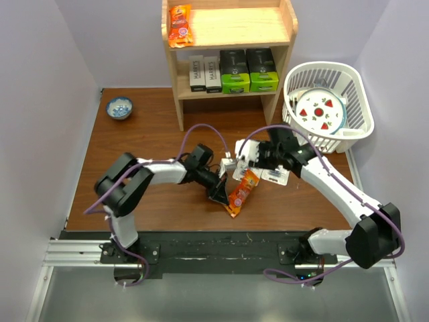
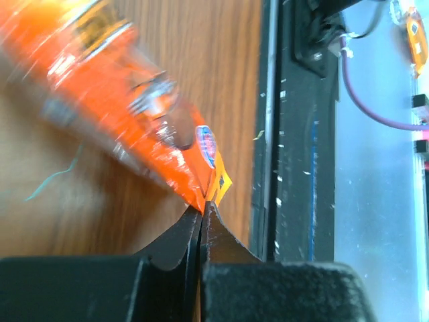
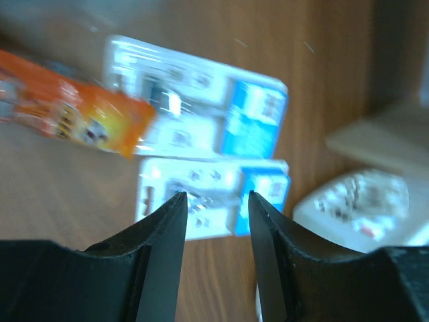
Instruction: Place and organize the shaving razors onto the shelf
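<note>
Brown wood counter [image 1: 154, 134] between pale walls, with a light wooden shelf [image 1: 234, 27] at the far edge. On its lower board, razor packs upright in a row: HARRY'S boxes [image 1: 196, 72] at left, black boxes [image 1: 235, 70] with lime-green ends at right. On the top board, an orange snack packet [image 1: 180, 25] in the left corner.

Right of the shelf, a white slatted basket [image 1: 355, 87] with a watermelon-print plate [image 1: 320, 111] inside. Far left, a small blue bowl [image 1: 120, 107].

Mid-counter, left pincer [image 2: 201, 210] closed tight on the corner of a second orange packet [image 2: 120, 94], blurred and slanting over the wood. Just beside it, two clear blister cards [image 3: 201, 107] with blue headers, flat on the counter, side by side. Right pincer [image 3: 216, 198] above the nearer card, fingers parted, holding nothing.
</note>
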Controlling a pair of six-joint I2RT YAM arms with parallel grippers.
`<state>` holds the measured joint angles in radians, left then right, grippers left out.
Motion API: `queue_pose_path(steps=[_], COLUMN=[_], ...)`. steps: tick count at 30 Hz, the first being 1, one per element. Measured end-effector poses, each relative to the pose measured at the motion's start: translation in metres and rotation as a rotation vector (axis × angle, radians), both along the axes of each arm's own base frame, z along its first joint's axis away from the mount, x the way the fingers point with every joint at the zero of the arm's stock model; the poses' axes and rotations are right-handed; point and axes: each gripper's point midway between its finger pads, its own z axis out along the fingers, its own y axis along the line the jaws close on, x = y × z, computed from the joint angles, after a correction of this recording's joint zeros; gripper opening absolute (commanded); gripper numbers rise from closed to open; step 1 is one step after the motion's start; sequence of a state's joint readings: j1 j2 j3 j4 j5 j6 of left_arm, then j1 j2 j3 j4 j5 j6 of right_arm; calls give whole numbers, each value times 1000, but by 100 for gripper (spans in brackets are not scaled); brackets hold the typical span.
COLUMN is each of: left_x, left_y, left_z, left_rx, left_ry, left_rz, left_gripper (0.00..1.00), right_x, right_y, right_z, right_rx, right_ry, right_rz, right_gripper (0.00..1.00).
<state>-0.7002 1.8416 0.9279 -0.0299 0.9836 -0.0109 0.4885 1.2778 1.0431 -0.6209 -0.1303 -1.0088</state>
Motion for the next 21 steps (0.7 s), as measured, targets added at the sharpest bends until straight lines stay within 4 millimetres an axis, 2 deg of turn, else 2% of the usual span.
queue_pose_path(steps=[3,6,11,16,19,21], left_x=[14,38,76,104,117,125], left_y=[6,5,2,-4,-8,-7], left_z=[46,103,187,270,334,368], left_rx=[-58,-153,-298,-434,-551,-610], left_ry=[-120,-280,-467,-605,-711,-772], left_rz=[7,19,47,74,81,89], left_gripper=[0,0,0,0,0,0], right_x=[28,50,75,79,79,79], right_y=[-26,-46,-64,-65,-64,-64], right_z=[15,31,47,42,41,41], right_rx=[39,77,132,156,167,170], right_ry=[-72,-143,-184,-167,-160,-159], right_rz=[-186,-331,-481,-522,-532,-536], right_gripper=[45,46,46,47,47,46])
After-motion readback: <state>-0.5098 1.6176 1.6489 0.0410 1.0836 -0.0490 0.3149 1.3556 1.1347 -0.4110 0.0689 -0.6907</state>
